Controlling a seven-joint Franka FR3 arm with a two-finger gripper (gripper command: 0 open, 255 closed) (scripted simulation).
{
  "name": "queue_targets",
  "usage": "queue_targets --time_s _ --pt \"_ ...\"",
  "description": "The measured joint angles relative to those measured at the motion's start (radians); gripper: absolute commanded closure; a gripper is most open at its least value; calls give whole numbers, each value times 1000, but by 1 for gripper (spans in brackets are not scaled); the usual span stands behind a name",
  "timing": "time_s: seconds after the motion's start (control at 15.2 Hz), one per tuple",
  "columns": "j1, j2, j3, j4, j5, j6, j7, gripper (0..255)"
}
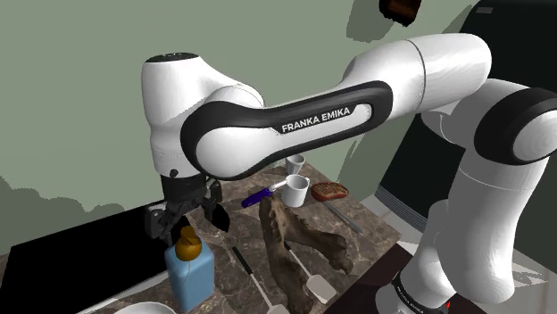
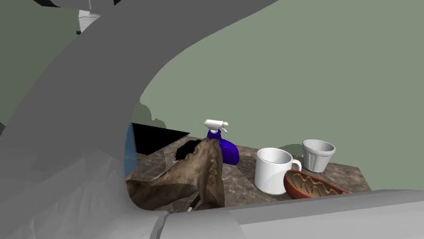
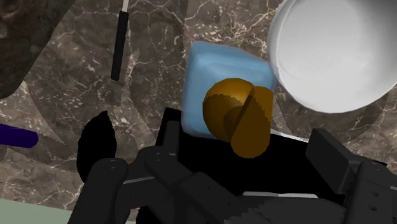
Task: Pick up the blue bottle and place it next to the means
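Descent onto pale blue bottle [image 1: 189,278]: my gripper [image 1: 187,223] stands open and empty above its brown cap [image 3: 238,114]; I should centre, lower straight, then close on the body.

"FRANKA EMIKA", white letters, on arm [image 1: 317,120] dark band.

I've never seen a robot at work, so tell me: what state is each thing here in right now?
Pincer: open, just above the bottle, holding nothing.
Light blue bottle: upright, capped.
Purple spray bottle: lying on its side.
White mug: upright, mouth up.
White cup: upright, mouth up.
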Motion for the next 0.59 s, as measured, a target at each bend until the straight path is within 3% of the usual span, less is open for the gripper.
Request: queue_targets --time_s 0.26,0.59 --pt "-3 -15 0 76 7 -89 -8 0" --pt "0 -12 2 94 6 -105 -4 0"
